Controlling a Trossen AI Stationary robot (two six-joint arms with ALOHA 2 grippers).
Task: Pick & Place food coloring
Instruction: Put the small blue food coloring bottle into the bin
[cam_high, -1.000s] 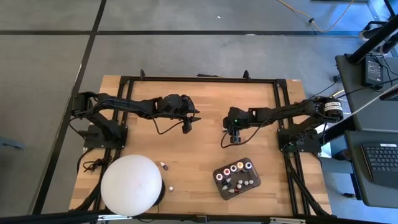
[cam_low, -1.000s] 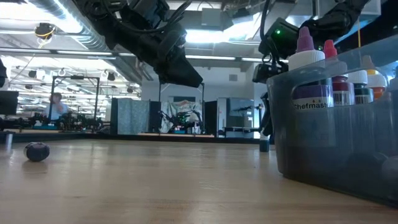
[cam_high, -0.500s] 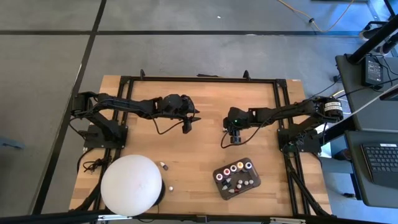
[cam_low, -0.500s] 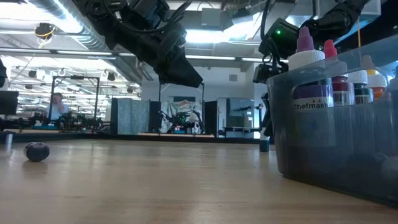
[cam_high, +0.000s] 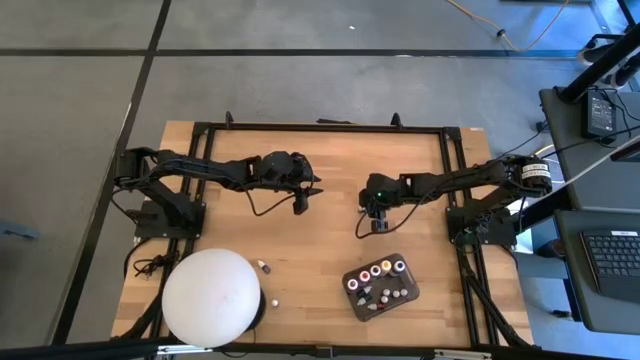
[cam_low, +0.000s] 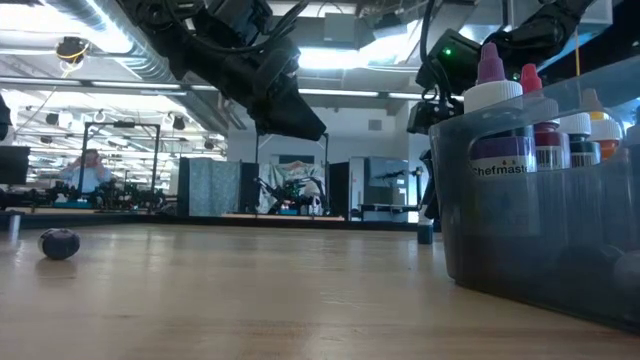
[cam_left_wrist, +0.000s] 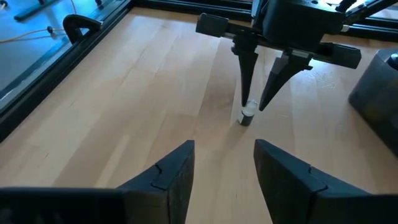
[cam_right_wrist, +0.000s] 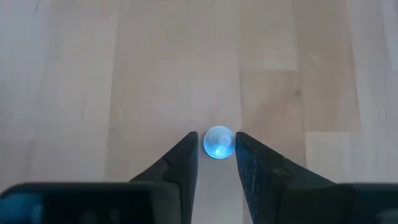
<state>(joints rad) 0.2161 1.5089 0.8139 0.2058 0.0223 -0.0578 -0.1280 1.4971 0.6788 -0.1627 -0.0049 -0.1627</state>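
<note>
On the wooden worktop (cam_high: 320, 245), the right hand (cam_left_wrist: 260, 107) straddles a small bottle (cam_left_wrist: 248, 112), fingers apart; left hand (cam_left_wrist: 222, 158) open; the right fingers have closed a little.

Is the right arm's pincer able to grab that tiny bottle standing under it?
Probably yes. The right pincer points down at a slant with the little bottle between its two open fingers, and the wooden table around it is bare. The left pincer waits farther off.
</note>
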